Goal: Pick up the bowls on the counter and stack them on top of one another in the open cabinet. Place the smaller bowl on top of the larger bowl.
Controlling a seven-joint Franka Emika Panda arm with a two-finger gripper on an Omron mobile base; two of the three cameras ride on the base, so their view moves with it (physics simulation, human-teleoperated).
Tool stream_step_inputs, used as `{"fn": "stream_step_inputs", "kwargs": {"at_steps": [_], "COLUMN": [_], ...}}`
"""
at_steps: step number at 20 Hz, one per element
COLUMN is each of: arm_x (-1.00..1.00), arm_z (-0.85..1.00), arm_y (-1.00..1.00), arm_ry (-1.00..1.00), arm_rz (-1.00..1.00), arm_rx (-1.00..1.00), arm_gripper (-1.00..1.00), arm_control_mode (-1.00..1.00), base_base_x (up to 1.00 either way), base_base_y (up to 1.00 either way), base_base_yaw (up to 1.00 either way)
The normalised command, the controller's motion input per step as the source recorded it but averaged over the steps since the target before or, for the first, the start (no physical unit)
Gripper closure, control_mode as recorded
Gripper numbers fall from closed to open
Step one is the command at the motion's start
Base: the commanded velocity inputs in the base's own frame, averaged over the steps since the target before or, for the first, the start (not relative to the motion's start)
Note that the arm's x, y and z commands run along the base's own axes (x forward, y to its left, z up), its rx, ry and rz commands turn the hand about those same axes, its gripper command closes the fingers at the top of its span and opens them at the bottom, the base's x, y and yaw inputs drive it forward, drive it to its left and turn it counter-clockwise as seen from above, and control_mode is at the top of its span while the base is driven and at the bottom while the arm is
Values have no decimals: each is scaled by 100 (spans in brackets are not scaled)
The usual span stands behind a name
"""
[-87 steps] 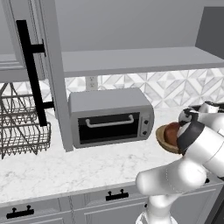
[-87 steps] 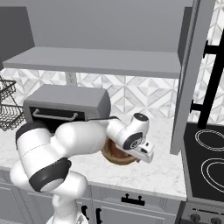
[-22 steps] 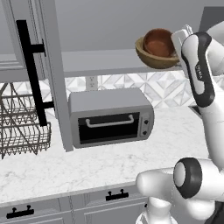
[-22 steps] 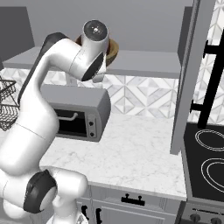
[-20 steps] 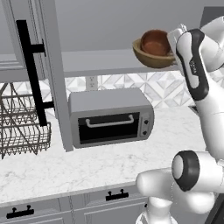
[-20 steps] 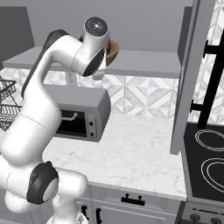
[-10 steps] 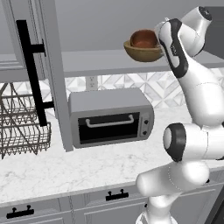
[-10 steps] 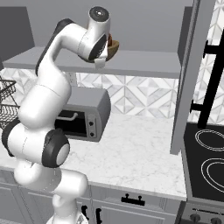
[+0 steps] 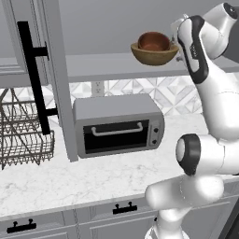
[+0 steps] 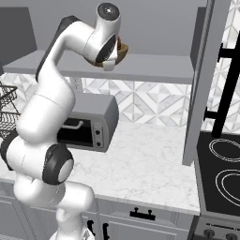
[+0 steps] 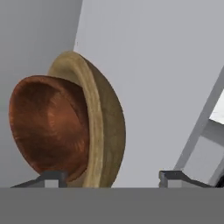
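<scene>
The smaller reddish-brown bowl (image 9: pixel 154 41) (image 11: pixel 46 127) sits nested inside the larger tan bowl (image 9: pixel 154 54) (image 10: pixel 123 50) (image 11: pixel 105 131). The pair rests on the grey shelf (image 9: pixel 98 66) (image 10: pixel 154 65) of the open cabinet. My gripper (image 9: pixel 179 45) (image 10: pixel 110 63) (image 11: pixel 113 178) is at the tan bowl's right rim in the left base view. It is open: in the hand view the fingertips (image 11: pixel 52 178) stand wide apart, with the stacked rims between them.
A grey toaster oven (image 9: pixel 119 123) (image 10: pixel 89 122) stands on the marble counter (image 9: pixel 70 177) (image 10: pixel 140 164) below the shelf. Cabinet doors (image 9: pixel 28 70) (image 10: pixel 206 79) flank the shelf. A wire dish rack (image 9: pixel 23 135) sits left, and a stove (image 10: pixel 222 173) right.
The arm lifted the nested bowls from the counter to the shelf, then carried them leftward in the left base view. Over the last half second the bowls barely moved.
</scene>
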Motion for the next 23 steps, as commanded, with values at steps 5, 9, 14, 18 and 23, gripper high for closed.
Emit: {"fn": "stream_step_inputs", "kwargs": {"at_steps": [5, 9, 14, 18, 23], "arm_x": [-100, -100, -100, -100, -63], "arm_z": [-41, -100, -100, -76, 24], "arm_y": [-22, -42, -46, -51, -42], "arm_ry": [-35, -36, -10, -45, -55], "arm_rz": [0, 0, 0, 0, -6], "arm_rx": [0, 0, -15, -9, 7], "arm_gripper": [-100, -100, -100, -100, -100], "arm_control_mode": [-100, -100, -100, -100, -100], "base_base_x": [0, 0, 0, 0, 0], "base_base_y": [0, 0, 0, 0, 0], "base_base_yaw": [0, 0, 0, 0, 0]}}
